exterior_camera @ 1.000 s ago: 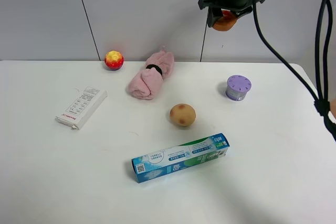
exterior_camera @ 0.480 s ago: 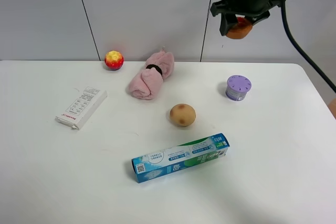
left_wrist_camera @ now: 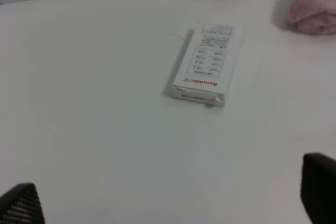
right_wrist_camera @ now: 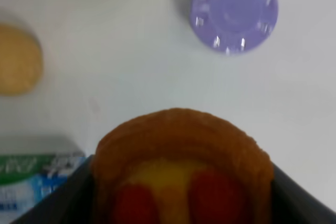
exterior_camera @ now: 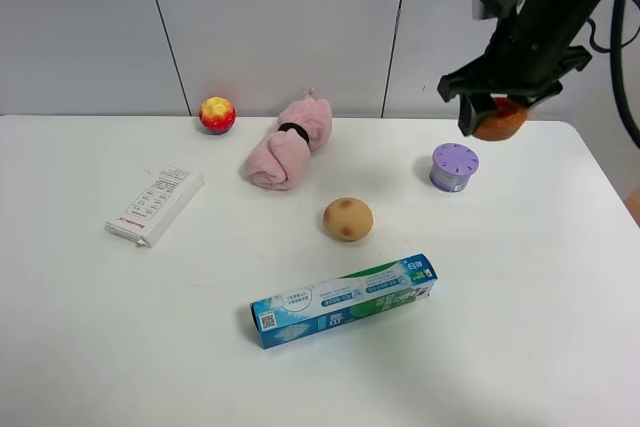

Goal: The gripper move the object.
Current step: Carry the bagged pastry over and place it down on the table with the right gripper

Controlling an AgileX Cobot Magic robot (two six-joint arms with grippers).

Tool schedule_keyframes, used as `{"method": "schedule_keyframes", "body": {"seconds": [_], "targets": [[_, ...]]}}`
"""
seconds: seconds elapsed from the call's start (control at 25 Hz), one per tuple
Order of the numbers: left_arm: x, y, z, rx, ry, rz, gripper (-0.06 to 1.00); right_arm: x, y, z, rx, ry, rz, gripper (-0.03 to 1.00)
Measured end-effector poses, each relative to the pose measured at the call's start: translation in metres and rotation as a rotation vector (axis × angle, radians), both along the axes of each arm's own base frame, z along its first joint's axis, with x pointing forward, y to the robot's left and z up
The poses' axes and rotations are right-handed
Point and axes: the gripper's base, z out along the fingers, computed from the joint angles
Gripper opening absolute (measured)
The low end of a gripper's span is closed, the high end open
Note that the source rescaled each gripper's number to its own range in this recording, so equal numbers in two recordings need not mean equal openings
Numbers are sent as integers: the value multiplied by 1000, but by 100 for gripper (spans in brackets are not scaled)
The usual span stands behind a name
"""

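My right gripper (exterior_camera: 497, 113) is shut on the orange-brown toy tart (exterior_camera: 500, 119) and holds it in the air above the table's back right, just right of the purple round container (exterior_camera: 454, 166). In the right wrist view the tart (right_wrist_camera: 181, 171) fills the lower part of the picture, its fluted crust, yellow top and red dots between the black fingers (right_wrist_camera: 63, 195). My left gripper (left_wrist_camera: 168, 198) is open and empty high over the table; only its two black fingertips (left_wrist_camera: 319, 184) show, apart from the white box (left_wrist_camera: 208, 62).
On the white table (exterior_camera: 560, 277) lie a red-and-yellow ball (exterior_camera: 217, 114), a rolled pink towel (exterior_camera: 290, 143), a white box (exterior_camera: 155, 205), a tan bun-like ball (exterior_camera: 347, 219) and a blue-green toothpaste box (exterior_camera: 343, 300). The table's right edge is near the right arm.
My right gripper has carried the tart to the right and downward, from high above the middle back to just beside the purple container. Nothing on the table moved.
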Motion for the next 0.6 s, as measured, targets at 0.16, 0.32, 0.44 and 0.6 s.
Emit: {"method": "schedule_keyframes", "body": {"seconds": [0.16, 0.32, 0.44, 0.6], "targets": [[0, 0, 0, 0, 0, 0, 100, -12, -12, -26, 25, 62, -41, 0], [0, 0, 0, 0, 0, 0, 100, -16, -29, -49, 84, 103, -92, 0], [0, 0, 0, 0, 0, 0, 100, -16, -41, -60, 105, 104, -128, 0], [0, 0, 0, 0, 0, 0, 100, -18, -57, -74, 107, 96, -178, 0]]}}
